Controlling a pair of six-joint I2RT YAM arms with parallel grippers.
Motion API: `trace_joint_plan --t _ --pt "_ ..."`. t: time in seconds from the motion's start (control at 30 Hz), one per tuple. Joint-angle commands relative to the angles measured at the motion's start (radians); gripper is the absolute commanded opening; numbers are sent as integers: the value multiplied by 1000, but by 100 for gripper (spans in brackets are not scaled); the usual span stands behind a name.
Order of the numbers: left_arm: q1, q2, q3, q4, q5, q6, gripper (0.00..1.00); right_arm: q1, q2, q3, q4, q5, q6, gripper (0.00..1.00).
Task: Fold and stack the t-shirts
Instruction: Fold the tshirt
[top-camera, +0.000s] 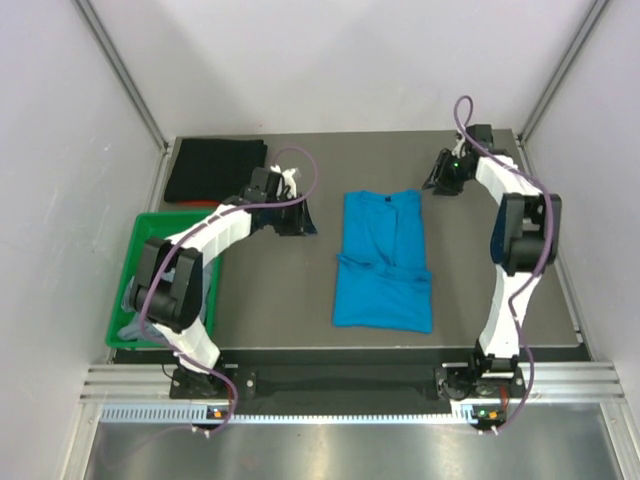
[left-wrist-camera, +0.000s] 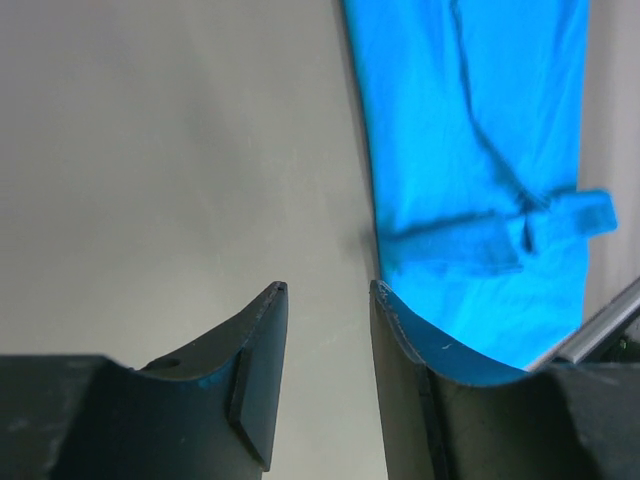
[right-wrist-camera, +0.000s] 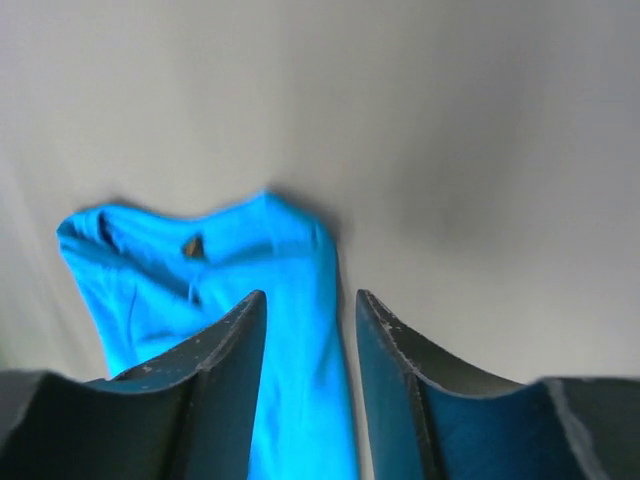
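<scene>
Folded, far left: black shirt (top-camera: 215, 170). Mid-table, sides turned in: blue shirt (top-camera: 383, 262) — crosswise fold, stacking left. Crumpled in green bin (top-camera: 125, 270), near left: grey shirt (top-camera: 133, 325). Left gripper (left-wrist-camera: 327, 290), right gripper (right-wrist-camera: 310, 297) — parted, empty.

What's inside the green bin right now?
Grey cloth shows in the near left corner of the green bin. The left arm hangs over most of it, so anything else inside is hidden.
</scene>
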Motion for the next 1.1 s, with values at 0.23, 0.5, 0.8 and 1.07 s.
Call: trace_joint_plan --t 0.23,0.5,0.8,1.07 --pt "-126 -159 -180 -7 28 -27 28 102 -669 -665 -68 199 182 19" --pt "-271 -104 -197 65 -27 -88 18 250 -955 -1001 -11 268 270 2" --pt "-286 -5 -133 107 -54 -112 17 294 -1035 -1125 68 296 302 1" --pt "-285 71 -67 93 -77 -96 16 296 -955 -1136 120 314 284 3"
